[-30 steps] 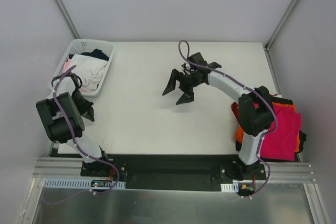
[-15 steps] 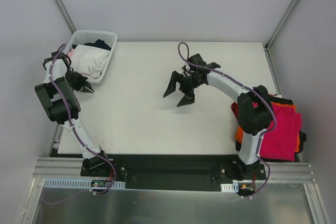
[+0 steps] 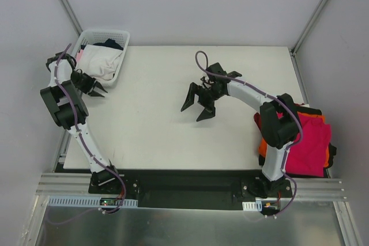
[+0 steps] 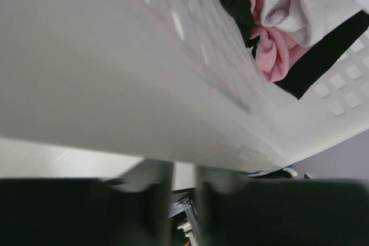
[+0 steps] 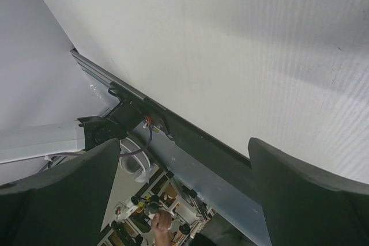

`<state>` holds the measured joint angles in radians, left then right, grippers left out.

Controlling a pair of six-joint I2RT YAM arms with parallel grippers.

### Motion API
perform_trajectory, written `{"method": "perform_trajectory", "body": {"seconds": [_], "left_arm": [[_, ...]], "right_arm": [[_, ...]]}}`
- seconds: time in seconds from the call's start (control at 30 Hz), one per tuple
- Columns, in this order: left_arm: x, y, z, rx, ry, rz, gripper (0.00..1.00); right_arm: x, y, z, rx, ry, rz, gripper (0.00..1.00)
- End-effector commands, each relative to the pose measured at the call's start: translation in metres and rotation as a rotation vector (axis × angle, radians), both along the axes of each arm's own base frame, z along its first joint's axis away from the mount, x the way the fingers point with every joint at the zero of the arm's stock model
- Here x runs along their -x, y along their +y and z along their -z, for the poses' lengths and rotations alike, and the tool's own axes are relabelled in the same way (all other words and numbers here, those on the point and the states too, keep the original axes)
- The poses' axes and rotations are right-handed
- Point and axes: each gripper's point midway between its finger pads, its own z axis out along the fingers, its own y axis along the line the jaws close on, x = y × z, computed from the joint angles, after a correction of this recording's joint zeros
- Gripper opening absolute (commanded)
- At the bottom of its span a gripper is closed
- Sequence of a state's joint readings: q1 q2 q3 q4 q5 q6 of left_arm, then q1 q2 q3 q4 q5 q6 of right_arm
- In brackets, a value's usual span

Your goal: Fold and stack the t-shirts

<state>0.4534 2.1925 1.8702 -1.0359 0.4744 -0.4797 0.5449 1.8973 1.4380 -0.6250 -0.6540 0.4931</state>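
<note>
While near left tool (image 3: 99, 89), t-shirts (image 3: 102, 63)

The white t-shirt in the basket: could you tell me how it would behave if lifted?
The white t-shirt lies crumpled in folds, so it would probably droop limply. It is bunched against the pale pink t-shirt, so it might drag that along.

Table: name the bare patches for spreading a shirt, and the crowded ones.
Bare: the table between basket and right tool, and its far-right corner. Crowded: far-left corner, with basket and left tool; right edge, with stacked t-shirts.
</note>
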Motion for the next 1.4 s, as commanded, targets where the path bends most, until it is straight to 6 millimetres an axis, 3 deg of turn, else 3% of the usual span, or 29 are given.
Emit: {"method": "perform_trajectory", "body": {"seconds": [0.0,0.03,0.07,0.1,0.13,0.2,0.3,0.43,0.5,0.7,0.83,0.9,0.93,1.07,1.17,1.2,1.37], "left_arm": [[-0.031,-0.02,-0.02,0.001,-0.171,0.073,0.47],[-0.028,-0.021,-0.041,-0.042,-0.21,0.083,0.63],[-0.026,-0.025,-0.049,-0.057,-0.224,0.091,0.9],[-0.025,-0.031,-0.06,-0.078,-0.246,0.106,0.99],[-0.022,-0.034,-0.083,-0.11,-0.295,0.109,0.99],[-0.017,-0.035,-0.108,-0.185,-0.343,0.108,0.99],[-0.013,-0.029,-0.122,-0.296,-0.355,0.097,0.99],[-0.008,-0.005,-0.109,-0.453,-0.285,0.064,0.93],[-0.01,0.002,-0.092,-0.473,-0.244,0.069,0.92],[-0.047,-0.01,-0.063,-0.334,-0.322,0.069,0.92],[-0.081,-0.001,-0.074,-0.385,-0.403,0.058,0.94],[-0.093,0.003,-0.067,-0.418,-0.407,0.086,0.95],[-0.102,0.006,-0.075,-0.445,-0.439,0.108,0.95],[-0.106,0.014,-0.063,-0.455,-0.412,0.089,0.95],[-0.11,0.0,-0.087,-0.432,-0.472,0.073,0.95],[-0.112,-0.004,-0.11,-0.438,-0.522,0.058,0.96],[-0.117,-0.034,-0.176,-0.37,-0.67,0.032,0.99]], "right_arm": [[0.005,-0.005,-0.019,-0.013,-0.051,-0.006,0.98],[0.005,-0.004,-0.019,-0.013,-0.051,-0.007,0.98],[0.006,-0.005,-0.018,-0.013,-0.05,-0.006,0.98],[0.006,-0.004,-0.018,-0.015,-0.051,-0.007,0.98],[0.006,-0.003,-0.018,-0.015,-0.051,-0.009,0.98],[0.004,-0.001,-0.02,-0.023,-0.056,-0.008,0.98],[0.002,0.004,-0.022,-0.032,-0.065,-0.014,0.98],[0.003,0.007,-0.023,-0.036,-0.064,-0.023,0.98],[0.006,0.005,-0.022,-0.031,-0.068,-0.027,0.98],[0.021,-0.009,-0.011,0.001,-0.073,-0.032,0.98],[0.029,-0.017,-0.007,0.02,-0.083,-0.038,0.98],[0.031,-0.018,-0.007,0.019,-0.092,-0.05,0.98],[0.032,-0.02,-0.006,0.022,-0.091,-0.053,0.98],[0.035,-0.024,-0.005,0.036,-0.089,-0.08,0.98],[0.036,-0.029,-0.004,0.055,-0.089,-0.108,0.98],[0.035,-0.031,-0.004,0.057,-0.094,-0.116,0.98],[0.031,-0.035,0.001,0.063,-0.065,-0.136,0.98]]}}
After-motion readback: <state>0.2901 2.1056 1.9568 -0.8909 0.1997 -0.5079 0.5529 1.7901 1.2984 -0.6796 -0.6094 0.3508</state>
